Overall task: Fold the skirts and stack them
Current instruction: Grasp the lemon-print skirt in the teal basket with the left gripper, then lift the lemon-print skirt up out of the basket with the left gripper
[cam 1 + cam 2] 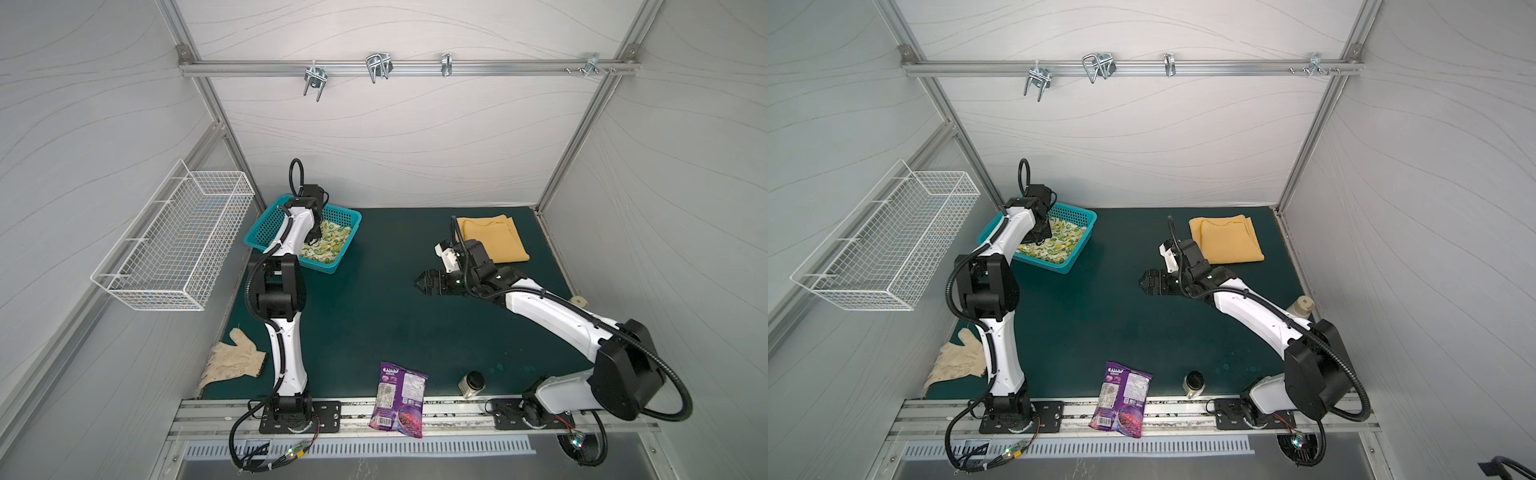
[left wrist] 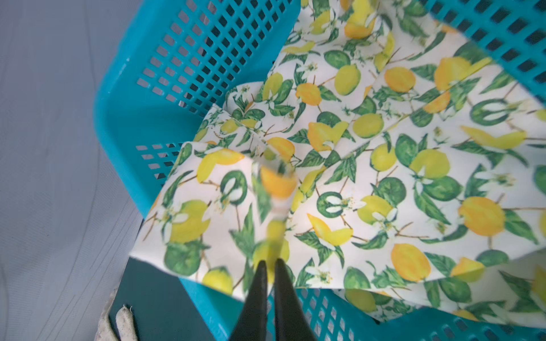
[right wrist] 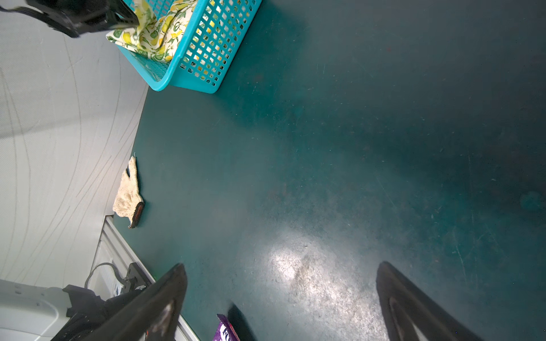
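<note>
**Containers.** A teal plastic mesh basket (image 1: 266, 229) stands at the far left of the dark green desk (image 1: 374, 332). In it is the lemon-print skirt (image 1: 328, 246), cream with yellow lemons and green leaves. It lies crumpled and covers the basket floor. In the left wrist view, one edge of the cloth (image 2: 384, 177) drapes out over the basket rim (image 2: 206, 290). The right wrist view shows the same overhang on the side toward the wall (image 3: 153, 32). A white wire basket (image 1: 178, 249) hangs on the left wall, off the desk.

**Second garment.** The mustard-yellow skirt (image 1: 494, 239) lies folded flat on the desk at the far right. It is not in any container and is well apart from the teal basket.

**Left jaws.** They are down inside the teal basket, directly over the lemon-print skirt. The two dark fingertips (image 2: 260, 274) stand almost together, with only a narrow slit between them. A ridge of printed cloth rises into that slit, blurred close to the tips. I read this as the jaws clamped on a pinch of the lemon-print skirt.

**Right jaws.** They are spread wide, with the fingertips (image 3: 177, 274) far apart and nothing between them. They sit over bare desk near the middle and point toward the left side. The mustard-yellow skirt lies behind them, beside the wrist, and they do not touch it.
</note>
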`<state>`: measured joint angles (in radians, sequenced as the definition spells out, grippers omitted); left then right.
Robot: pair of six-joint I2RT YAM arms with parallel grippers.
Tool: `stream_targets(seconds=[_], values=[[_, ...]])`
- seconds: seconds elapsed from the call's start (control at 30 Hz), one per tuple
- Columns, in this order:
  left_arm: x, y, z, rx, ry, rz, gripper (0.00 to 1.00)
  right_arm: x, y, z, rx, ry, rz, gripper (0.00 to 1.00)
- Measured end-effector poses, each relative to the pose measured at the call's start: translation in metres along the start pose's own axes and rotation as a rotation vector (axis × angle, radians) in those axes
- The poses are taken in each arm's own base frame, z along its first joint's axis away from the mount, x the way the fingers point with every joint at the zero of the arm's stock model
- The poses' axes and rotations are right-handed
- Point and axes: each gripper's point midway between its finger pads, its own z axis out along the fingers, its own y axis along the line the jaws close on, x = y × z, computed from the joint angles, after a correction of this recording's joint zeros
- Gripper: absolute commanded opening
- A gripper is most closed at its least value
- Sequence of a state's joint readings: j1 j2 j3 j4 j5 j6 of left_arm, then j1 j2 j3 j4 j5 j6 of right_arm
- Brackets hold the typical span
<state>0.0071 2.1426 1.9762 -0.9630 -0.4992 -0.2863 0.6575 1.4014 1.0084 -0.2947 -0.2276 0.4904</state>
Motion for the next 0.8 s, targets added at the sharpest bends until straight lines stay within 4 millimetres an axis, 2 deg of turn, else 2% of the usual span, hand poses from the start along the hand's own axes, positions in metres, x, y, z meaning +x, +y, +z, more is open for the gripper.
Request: stream_targets(seconds=[0.1,0.13,0.2,0.33,0.37,0.4,0.7,0.8], values=[[-0.001,-0.001,0.0,0.004,-0.002,-0.007,0.05,0.0,0.001,0.0,-0.001,0.0,-0.002,0.99],[0.0,-0.002,0.002,0.006,0.003,-0.008,0.08,0.0,0.001,0.001,-0.001,0.0,-0.002,0.99],[0.002,-0.004,0.005,0.01,0.012,-0.006,0.32,0.001,0.001,0.001,-0.001,0.002,-0.003,0.99],[0.004,-0.004,0.009,-0.006,0.019,-0.016,0.47,0.001,0.0,0.002,0.001,0.004,-0.003,0.99],[0.005,-0.003,0.011,-0.014,0.021,-0.014,0.59,0.001,0.0,0.003,0.001,0.005,-0.002,0.99],[0.006,-0.003,0.014,-0.023,0.024,-0.007,0.61,0.002,0.0,0.003,0.002,0.007,-0.002,0.99],[0.013,-0.006,0.043,-0.094,0.071,0.024,0.62,0.005,-0.005,0.011,0.011,0.027,0.001,0.99],[0.015,-0.003,0.049,-0.125,0.075,0.038,0.59,0.006,-0.005,0.012,0.013,0.029,-0.002,0.99]])
